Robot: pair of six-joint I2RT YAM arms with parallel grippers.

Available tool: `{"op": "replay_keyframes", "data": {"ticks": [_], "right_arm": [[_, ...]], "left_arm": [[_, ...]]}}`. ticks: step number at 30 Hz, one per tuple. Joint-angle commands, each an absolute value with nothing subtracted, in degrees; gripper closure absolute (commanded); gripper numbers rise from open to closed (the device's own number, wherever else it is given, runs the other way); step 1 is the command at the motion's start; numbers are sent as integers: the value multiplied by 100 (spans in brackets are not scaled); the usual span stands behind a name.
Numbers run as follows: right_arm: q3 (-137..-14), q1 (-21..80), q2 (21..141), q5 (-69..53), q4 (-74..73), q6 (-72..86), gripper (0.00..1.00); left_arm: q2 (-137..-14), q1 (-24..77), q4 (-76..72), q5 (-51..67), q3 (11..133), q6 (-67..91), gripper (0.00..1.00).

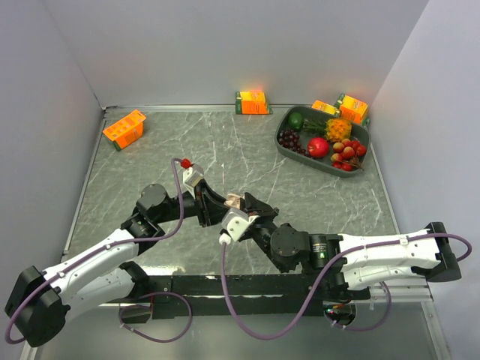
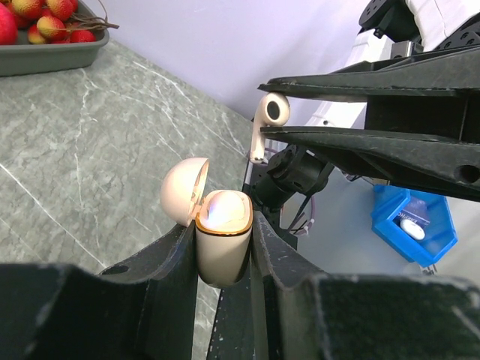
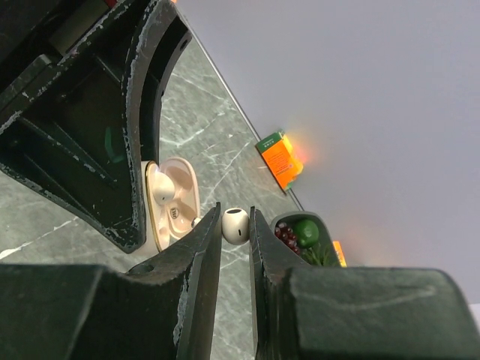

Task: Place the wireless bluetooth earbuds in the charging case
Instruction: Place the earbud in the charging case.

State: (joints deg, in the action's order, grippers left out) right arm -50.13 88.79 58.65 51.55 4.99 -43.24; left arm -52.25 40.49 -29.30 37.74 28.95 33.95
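Your right end effector (image 3: 235, 214) pinches one earbud (image 2: 268, 120) by its head, stem pointing down, just above & beside the open charging case (image 2: 223, 247), which your left end effector (image 2: 223, 225) clamps upright over the table (image 2: 90, 135), lid flipped back.

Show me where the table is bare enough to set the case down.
Bare marble: the stretch between the left orange carton and the fruit tray, and the strip between that tray and the right arm. Crowded: mid-table, where the left gripper and right gripper meet, and the back-right corner with cartons.
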Motion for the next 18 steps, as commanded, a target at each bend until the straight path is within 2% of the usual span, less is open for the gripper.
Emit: {"op": "replay_keyframes", "data": {"ticks": [1,18], "right_arm": [[-5001,8930,5880,5291,791,-4491,100],[-5098,8938,6020,5159,255,-4078,100]], "left_arm": [[-5212,4008,-3155,3938,3155,3516,99],[-5159,3964,-3138,3937,3226,3542,99]]}}
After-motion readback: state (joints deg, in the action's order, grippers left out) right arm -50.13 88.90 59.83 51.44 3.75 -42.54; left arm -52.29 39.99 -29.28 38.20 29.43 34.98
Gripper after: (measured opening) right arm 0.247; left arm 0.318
